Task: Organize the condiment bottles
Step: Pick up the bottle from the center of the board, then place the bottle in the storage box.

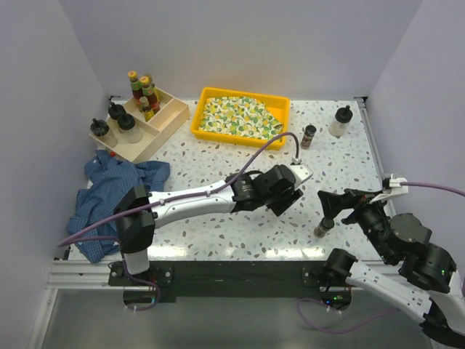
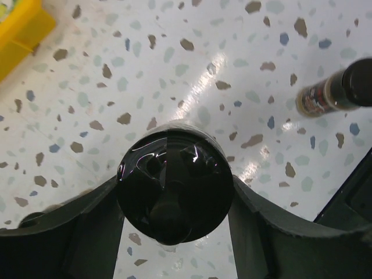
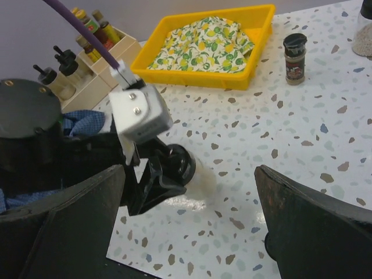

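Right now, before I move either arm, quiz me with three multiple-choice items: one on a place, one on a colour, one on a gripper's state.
1. Where is the lemon-print cloth?
A. in the yellow tray
B. on the floor
C. hanging on the wall

2. What colour is the crumpled cloth by the left arm?
A. red
B. blue
C. white

3. How is the right gripper?
A. shut on the crumpled cloth
B. shut on the tray's rim
C. open, holding nothing

Answers:
1 A: the lemon print fills the tray's inside.
2 B: it is a blue heap at the table's left.
3 C: the right wrist view shows its fingers wide apart, gripping nothing.
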Action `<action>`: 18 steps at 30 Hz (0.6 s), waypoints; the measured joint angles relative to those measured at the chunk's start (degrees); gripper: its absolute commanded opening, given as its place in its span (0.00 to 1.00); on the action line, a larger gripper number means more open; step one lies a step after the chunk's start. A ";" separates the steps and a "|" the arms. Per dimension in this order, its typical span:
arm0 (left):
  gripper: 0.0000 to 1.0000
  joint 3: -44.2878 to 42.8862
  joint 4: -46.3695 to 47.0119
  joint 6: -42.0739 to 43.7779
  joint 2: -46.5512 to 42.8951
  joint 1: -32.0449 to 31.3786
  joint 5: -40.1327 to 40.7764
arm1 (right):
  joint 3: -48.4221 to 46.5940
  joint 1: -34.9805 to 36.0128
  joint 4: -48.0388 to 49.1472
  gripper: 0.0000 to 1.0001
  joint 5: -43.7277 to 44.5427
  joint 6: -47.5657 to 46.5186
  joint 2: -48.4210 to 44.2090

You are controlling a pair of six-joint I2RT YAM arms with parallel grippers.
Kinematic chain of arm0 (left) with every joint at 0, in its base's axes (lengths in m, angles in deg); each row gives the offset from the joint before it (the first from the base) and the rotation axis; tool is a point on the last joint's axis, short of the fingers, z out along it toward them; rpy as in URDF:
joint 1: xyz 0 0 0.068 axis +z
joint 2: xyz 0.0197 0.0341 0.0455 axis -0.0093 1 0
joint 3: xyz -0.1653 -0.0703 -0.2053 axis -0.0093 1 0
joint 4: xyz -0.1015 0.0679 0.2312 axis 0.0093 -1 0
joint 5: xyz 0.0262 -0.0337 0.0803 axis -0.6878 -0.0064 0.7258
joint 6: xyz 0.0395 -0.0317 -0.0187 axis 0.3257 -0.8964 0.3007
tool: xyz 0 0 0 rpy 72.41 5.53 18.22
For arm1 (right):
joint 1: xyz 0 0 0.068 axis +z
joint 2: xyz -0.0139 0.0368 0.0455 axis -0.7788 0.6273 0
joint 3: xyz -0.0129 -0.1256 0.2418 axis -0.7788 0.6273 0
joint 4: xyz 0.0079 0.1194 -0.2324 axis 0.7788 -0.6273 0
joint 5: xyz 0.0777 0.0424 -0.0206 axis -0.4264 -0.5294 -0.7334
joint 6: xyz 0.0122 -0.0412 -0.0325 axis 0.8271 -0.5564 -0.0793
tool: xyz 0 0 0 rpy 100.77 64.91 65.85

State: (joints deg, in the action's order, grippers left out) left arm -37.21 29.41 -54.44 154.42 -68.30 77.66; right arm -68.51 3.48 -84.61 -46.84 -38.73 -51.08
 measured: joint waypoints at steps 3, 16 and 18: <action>0.00 -4.55 -0.50 0.83 -0.20 1.60 2.03 | 0.15 0.00 -0.22 0.99 0.02 0.28 -0.94; 0.00 2.73 1.51 0.15 -15.65 32.59 7.26 | 0.96 0.00 -0.24 0.99 -1.09 1.27 -1.90; 0.00 6.49 2.54 -0.66 -19.50 39.45 7.82 | 1.14 0.00 -0.17 0.99 -1.53 1.40 -1.90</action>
State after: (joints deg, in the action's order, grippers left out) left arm -30.72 31.95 -55.09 134.92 -28.85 85.48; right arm -67.38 3.48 -84.78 -48.37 -37.33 -52.98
